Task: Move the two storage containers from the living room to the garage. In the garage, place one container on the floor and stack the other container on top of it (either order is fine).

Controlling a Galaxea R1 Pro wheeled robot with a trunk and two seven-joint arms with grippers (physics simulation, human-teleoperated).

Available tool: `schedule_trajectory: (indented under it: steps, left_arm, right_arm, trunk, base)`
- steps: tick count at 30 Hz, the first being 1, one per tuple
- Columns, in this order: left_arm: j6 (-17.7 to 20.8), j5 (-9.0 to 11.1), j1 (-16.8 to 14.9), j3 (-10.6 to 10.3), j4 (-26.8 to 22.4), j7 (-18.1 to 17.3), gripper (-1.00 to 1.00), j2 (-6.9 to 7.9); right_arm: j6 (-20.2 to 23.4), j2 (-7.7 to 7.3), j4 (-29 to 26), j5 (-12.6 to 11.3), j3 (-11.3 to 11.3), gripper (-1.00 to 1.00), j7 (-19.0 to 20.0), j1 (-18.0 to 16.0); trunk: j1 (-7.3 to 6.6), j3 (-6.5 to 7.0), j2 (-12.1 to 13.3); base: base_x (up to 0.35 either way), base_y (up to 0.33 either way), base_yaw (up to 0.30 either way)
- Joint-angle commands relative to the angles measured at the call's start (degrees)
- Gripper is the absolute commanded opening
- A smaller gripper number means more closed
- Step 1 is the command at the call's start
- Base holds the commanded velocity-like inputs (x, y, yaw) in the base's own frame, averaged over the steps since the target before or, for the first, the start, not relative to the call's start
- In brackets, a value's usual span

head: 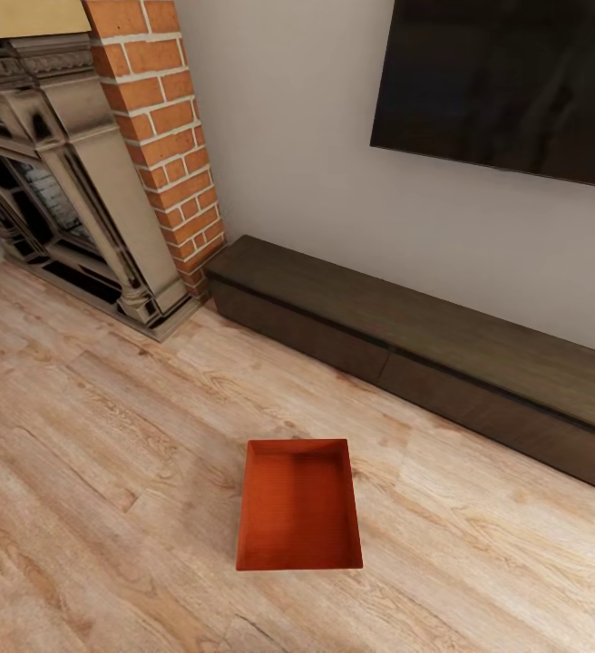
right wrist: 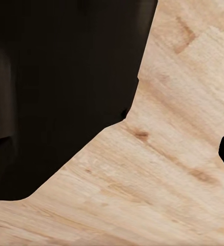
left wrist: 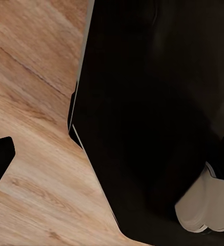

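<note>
Orange-red bin [head: 299, 504], open-topped and empty, sitting flat on the light wood plank floor [head: 89, 435] of the living room, out in the open and well apart from the walls. Thin plain walls, so probably light and fairly stiff, though likely to flex or slip if pinched by one thin wall alone; smooth sides, so possibly slippery. Best taken, by this judgement, at the two long walls with one gripper on each, or clamped over the rim at the middle of opposite sides, to keep it level. Only one bin to be seen from the head camera. Beyond its far end, a long low dark-wood cabinet [head: 424, 354] running along the pale wall, with a black TV [head: 506, 82] mounted above it. Off toward the left, a red-brick column [head: 166, 136] and an ornate fireplace surround [head: 71, 181] beside it. Nothing lying between the robot and the bin, so a free approach from the near end. Wrist cameras looking past dark robot body at plank floor; cannot tell whether either gripper is wide or narrow.
</note>
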Motion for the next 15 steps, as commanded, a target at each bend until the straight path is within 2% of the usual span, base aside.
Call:
schedule_trajectory:
  steps: [1,9,15]
  left_arm:
    - [-0.16,0.52,-0.02,-0.50,0.04,-0.07,1.00,0.00]
    - [-0.16,0.56,-0.02,-0.51,0.04,-0.07,1.00,0.00]
    - [-0.07,0.98,-0.02,-0.21,-0.53,0.25,1.00,0.37]
  right_arm:
    - [-0.30,0.00,0.17,0.19,0.23,1.00,-0.13,-0.06]
    - [-0.44,-0.19,0.17,0.10,0.17,1.00,-0.34,-0.06]
    - [-0.16,0.23,-1.73,0.09,0.17,1.00,-0.42,-0.06]
  trunk:
    - [0.00,-0.03,-0.02]
    - [0.00,-0.03,-0.02]
    - [0.00,-0.03,-0.02]
  base:
    - [0.000,0.000,0.000]
    - [0.000,0.000,0.000]
    - [0.000,0.000,0.000]
